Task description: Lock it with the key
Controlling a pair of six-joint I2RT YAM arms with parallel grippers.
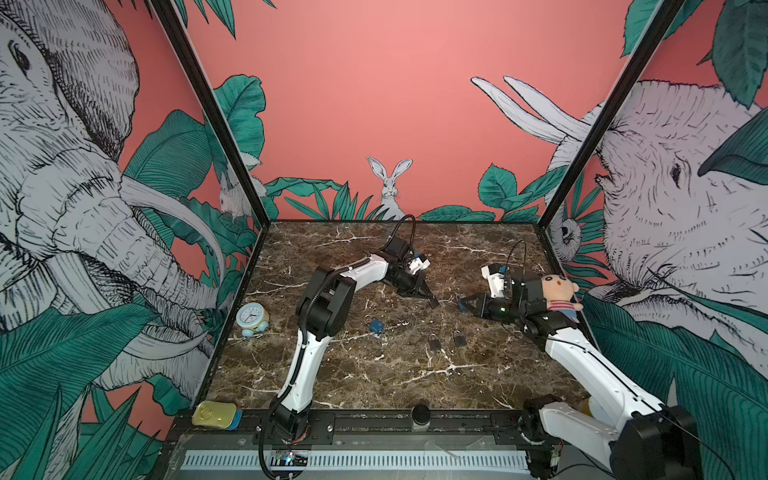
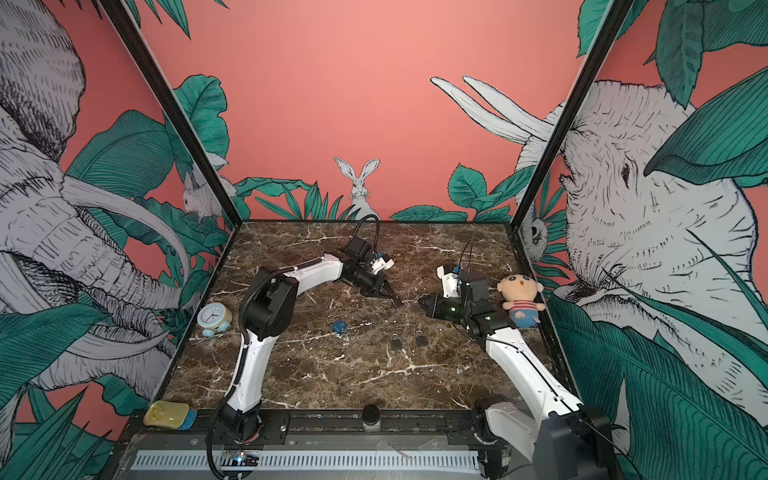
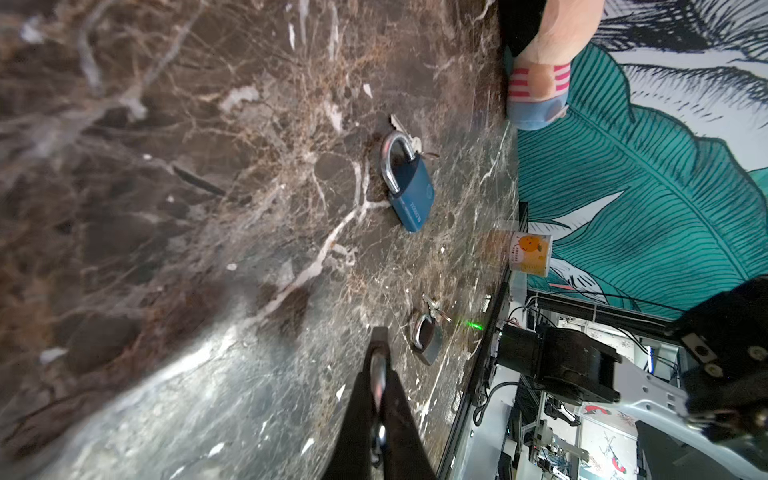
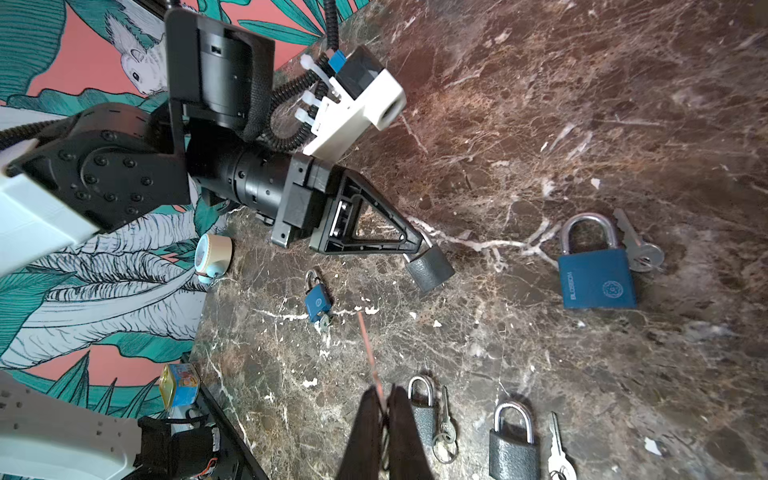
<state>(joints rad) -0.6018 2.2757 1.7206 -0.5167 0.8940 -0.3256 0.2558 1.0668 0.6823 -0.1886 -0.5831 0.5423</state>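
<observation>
The worktop (image 1: 374, 382) is a slab of dark brown marble shot through with white veins. It is boxed in on three sides by walls papered in salmon pink, with green leaves, grey elephants and a rabbit (image 1: 390, 187) drawn low at the centre of the back wall. Black frame posts run up the two rear corners. Near the middle of both top views the two arms reach toward each other. In the right wrist view, the left fingers (image 4: 374, 249) are closed on the shackle of a grey padlock (image 4: 430, 268), which hangs tilted from their tips just right of centre. At the bottom of that view the right fingers (image 4: 365, 428) are pressed together with a thin reddish sliver (image 4: 368, 349) sticking out from between them; seen edge-on, I cannot tell what it is. At the right of the same view a large blue padlock (image 4: 596, 278) lies flat on the marble with a key (image 4: 642, 251) just beside its shackle. Along the bottom edge, two more grey padlocks (image 4: 513, 449) lie side by side, each with keys (image 4: 556, 440) next to it. A small blue padlock (image 1: 377, 325) lies a little left of centre in a top view. A pale blue alarm clock (image 1: 251, 318) stands by the left wall. A plush doll (image 1: 559, 295) in a striped top sits against the right wall behind the right arm. A yellow tin (image 1: 216, 413) rests at the lower left corner.
</observation>
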